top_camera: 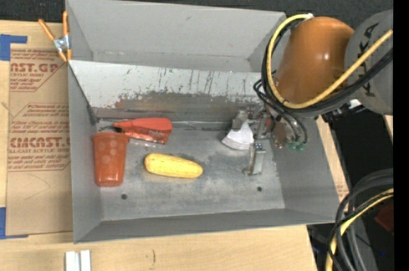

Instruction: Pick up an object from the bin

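The floor of the grey bin (198, 199) carries an orange cup (109, 159), a red stapler (148, 129), a yellow corn cob (173, 166) and a pale lump (238, 139)

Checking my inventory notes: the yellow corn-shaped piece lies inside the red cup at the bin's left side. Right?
No. The camera view shows the yellow corn-shaped piece on the bin floor beside the red cup, apart from it, not inside it; the cup is at the bin's left side.

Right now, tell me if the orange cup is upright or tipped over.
Tipped over: the orange cup lies on its side at the left of the bin, its whole tapered length showing.
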Available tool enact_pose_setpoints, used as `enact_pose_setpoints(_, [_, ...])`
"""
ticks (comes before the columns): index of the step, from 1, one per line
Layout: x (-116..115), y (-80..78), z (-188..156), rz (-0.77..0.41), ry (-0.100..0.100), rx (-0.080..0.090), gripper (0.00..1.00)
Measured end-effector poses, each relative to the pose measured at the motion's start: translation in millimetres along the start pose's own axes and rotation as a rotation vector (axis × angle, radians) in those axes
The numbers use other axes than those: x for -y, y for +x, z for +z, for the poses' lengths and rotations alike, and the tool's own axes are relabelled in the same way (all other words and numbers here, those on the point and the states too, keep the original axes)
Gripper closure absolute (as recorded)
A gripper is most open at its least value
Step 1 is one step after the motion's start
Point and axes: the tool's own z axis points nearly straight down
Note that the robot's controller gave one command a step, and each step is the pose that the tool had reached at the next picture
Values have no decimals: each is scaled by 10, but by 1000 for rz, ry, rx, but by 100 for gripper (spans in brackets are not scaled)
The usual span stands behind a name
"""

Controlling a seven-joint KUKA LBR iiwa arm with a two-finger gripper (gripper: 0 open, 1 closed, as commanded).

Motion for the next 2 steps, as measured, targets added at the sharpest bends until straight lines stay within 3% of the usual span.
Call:
enact_pose_setpoints(1, [-391, 4, 130, 18, 1, -1, 0])
enact_pose_setpoints(2, [-730, 71, 136, -60, -2, -3, 0])
